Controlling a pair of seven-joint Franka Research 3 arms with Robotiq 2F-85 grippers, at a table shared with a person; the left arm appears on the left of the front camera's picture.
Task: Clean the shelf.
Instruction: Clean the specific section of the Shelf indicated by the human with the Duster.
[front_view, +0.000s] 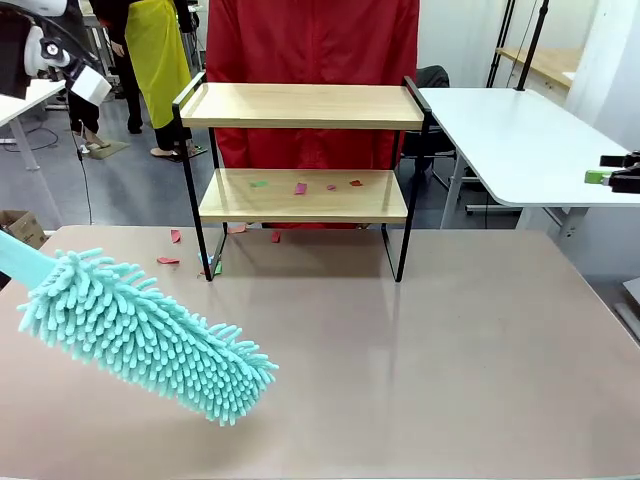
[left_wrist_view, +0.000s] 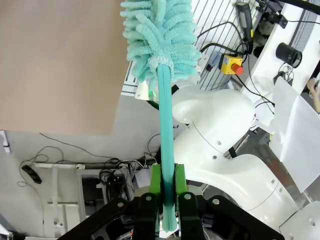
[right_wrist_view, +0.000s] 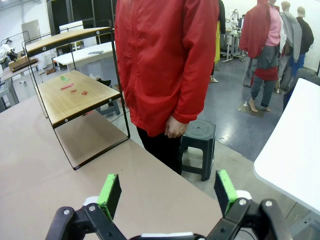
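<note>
- Shelf (front_view: 300, 105) at far middle of table (front_view: 450, 350), coloured scraps (front_view: 300, 187) on lower board; teal duster (front_view: 150, 335) near left.
- Left tool (left_wrist_view: 167, 175) clamped on teal duster's handle (left_wrist_view: 166, 120).
- Right tool (right_wrist_view: 168, 192) wide open, empty; shelf stands upper left on table.

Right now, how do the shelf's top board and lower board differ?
The top board looks bare; the lower board carries small red and green scraps. The top board caps the black frame; the lower board sits partway down its legs. Both are light wood.
</note>
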